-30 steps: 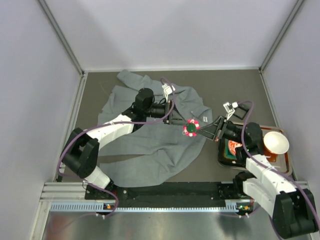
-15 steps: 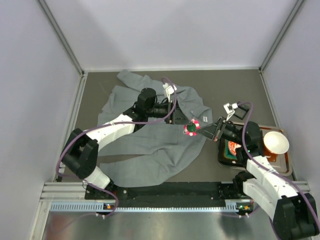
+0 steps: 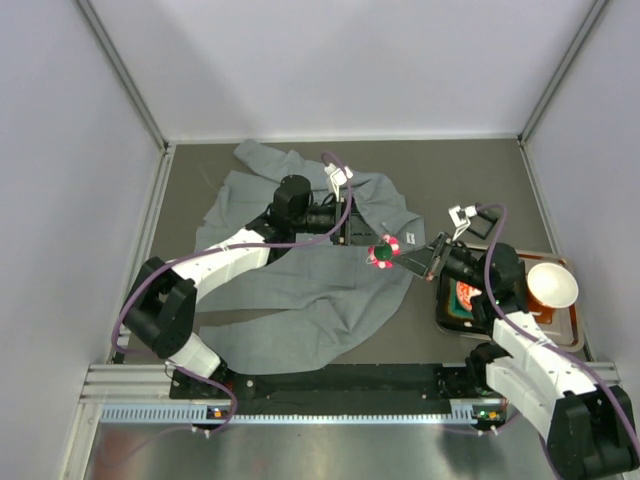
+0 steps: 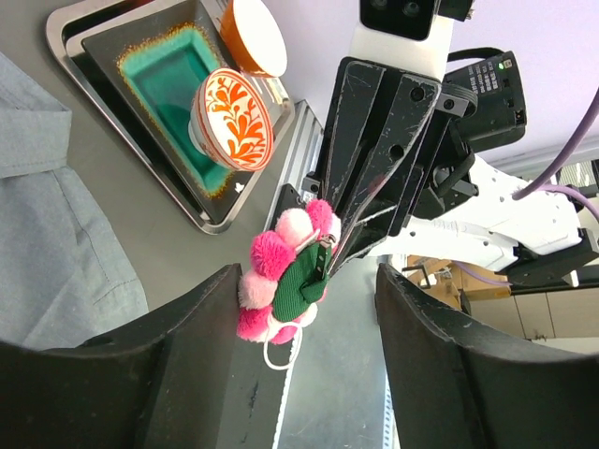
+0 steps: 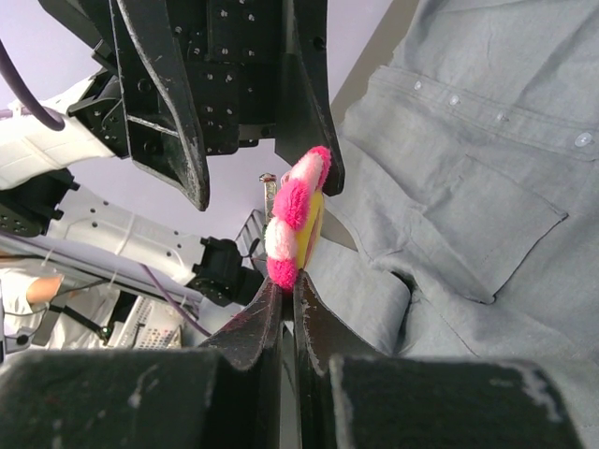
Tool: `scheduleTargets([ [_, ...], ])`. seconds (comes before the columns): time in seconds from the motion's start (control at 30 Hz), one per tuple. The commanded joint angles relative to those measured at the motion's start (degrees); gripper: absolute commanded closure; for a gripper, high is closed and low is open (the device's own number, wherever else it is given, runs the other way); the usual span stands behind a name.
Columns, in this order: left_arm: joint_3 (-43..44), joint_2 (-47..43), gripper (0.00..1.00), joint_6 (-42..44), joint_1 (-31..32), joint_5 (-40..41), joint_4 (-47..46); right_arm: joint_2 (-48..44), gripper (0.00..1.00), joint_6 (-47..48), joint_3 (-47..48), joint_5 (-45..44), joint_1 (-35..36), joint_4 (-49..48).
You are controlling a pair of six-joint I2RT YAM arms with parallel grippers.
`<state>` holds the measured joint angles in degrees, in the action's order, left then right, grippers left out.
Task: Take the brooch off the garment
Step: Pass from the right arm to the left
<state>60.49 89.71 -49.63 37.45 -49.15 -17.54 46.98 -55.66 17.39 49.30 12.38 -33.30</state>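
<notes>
Removal looks nearly done: right end effector (image 3: pixel 402 262) clamps the brooch (image 3: pixel 383 253) off the garment (image 3: pixel 300 290); left end effector (image 3: pixel 356 236) has its jaws apart; next move likely calls for handing it to the left one.

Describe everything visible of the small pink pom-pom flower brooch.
The brooch is a ring of fluffy pink and pale pom-poms around a yellow centre, with green felt backing and a metal clasp. It stands on edge, pinched by the shut right gripper, flanked by the open left gripper, apparently clear of the grey shirt.
</notes>
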Motion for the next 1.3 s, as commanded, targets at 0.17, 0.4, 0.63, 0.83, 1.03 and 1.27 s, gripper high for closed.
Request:
scheduleTargets([
  [0.17, 1.47, -0.33, 0.41, -0.21, 1.66, 1.60, -1.72, -1.63, 1.00, 1.17, 3.18, -2.63, 1.07, 0.25],
  [0.4, 1.12, 0.02, 0.57, -0.03, 2.54, 1.95, -1.79, -2.42, 1.00, 0.46, 3.09, -3.86, 1.24, 0.34],
  [0.63, 0.86, 0.46, 0.61, -1.35, 2.71, 1.77, -3.64, -2.24, 1.00, 0.64, 2.74, -3.86, 1.33, 0.34],
  [0.83, 0.51, 0.20, 0.64, -1.26, 2.89, 1.86, -3.38, -2.42, 1.00, 0.82, 3.09, -4.21, 1.42, 0.69],
  [1.03, 0.51, 0.38, 0.75, -1.09, 2.80, 1.16, -3.73, -2.42, 1.00, 0.99, 3.09, -3.77, 1.59, 0.60],
  [1.27, 0.86, 0.64, 0.84, -1.35, 2.89, 0.10, -4.61, -1.98, 1.00, 1.95, 3.97, -2.54, 1.68, 2.09],
])
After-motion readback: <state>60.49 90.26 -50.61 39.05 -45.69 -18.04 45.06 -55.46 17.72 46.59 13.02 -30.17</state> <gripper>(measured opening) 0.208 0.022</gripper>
